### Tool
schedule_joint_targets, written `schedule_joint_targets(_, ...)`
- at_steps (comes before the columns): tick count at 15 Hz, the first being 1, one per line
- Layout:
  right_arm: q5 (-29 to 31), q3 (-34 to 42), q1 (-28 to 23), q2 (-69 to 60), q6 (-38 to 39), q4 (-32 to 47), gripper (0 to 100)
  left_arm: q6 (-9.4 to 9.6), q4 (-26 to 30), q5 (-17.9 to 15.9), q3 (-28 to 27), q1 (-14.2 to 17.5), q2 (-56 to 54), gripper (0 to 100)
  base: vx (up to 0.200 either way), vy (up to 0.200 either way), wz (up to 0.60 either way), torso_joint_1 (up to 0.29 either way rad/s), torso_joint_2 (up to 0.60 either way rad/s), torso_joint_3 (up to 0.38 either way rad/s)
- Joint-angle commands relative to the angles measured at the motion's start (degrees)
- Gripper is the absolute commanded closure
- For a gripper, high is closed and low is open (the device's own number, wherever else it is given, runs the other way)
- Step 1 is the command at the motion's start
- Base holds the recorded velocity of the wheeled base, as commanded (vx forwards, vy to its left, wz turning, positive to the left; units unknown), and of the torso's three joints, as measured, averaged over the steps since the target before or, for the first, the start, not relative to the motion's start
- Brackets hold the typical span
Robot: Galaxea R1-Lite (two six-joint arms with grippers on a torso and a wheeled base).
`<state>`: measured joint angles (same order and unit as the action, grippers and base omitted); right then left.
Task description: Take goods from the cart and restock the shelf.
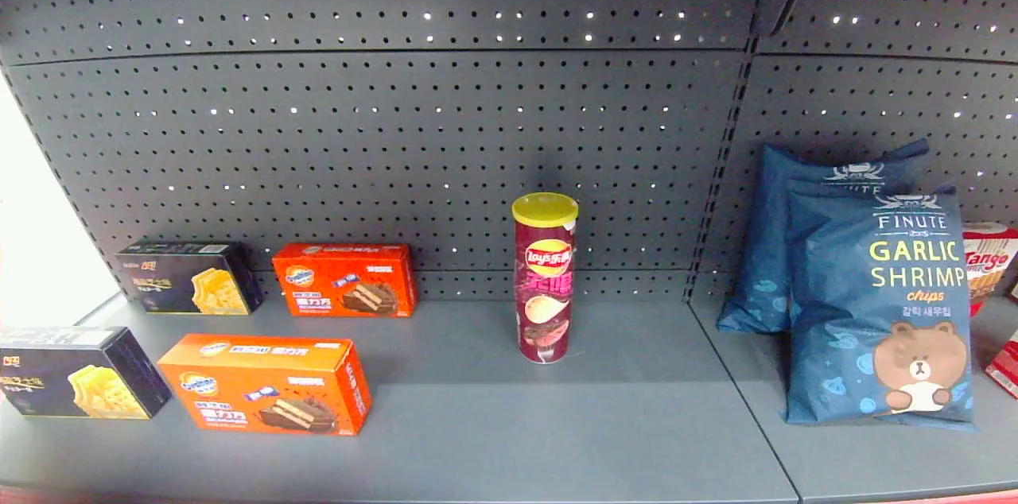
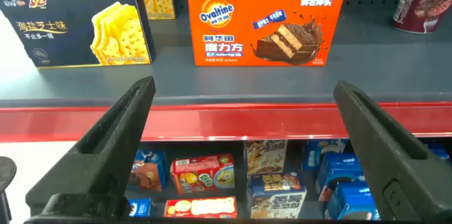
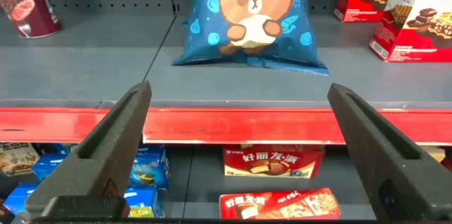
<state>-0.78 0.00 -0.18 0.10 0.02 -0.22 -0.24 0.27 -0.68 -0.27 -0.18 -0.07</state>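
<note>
On the grey shelf (image 1: 493,416) stand two dark cracker boxes (image 1: 75,371) (image 1: 191,277) at the left and two orange wafer boxes (image 1: 266,384) (image 1: 346,279) beside them. A maroon chips can with a yellow lid (image 1: 545,277) stands upright in the middle. Two blue garlic shrimp chip bags (image 1: 879,321) (image 1: 803,234) lean at the right. My left gripper (image 2: 244,160) is open and empty in front of the red shelf edge (image 2: 233,121), facing an orange wafer box (image 2: 265,22). My right gripper (image 3: 240,160) is open and empty, facing a blue bag (image 3: 251,15).
Red and white wafer packs (image 1: 990,261) (image 3: 409,12) stand at the far right. A lower shelf holds several snack boxes (image 2: 205,174) (image 3: 272,162). Perforated back panels (image 1: 398,130) close the rear. Bare shelf floor lies around the can.
</note>
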Motion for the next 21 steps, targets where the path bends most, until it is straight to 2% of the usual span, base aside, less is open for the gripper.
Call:
schedule_joint_targets(1,0.0,0.0,0.0,0.0,0.0,0.0,0,-0.02,0.0,0.0,-0.1,0.0,0.1,0,0.000,0.000,0.60,0.002,0.00,0.002)
schedule_joint_targets(21,0.0,0.0,0.0,0.0,0.0,0.0,0,0.07,-0.3,0.1,0.1,0.0,0.1,0,0.000,0.000,0.60,0.002,0.00,0.000)
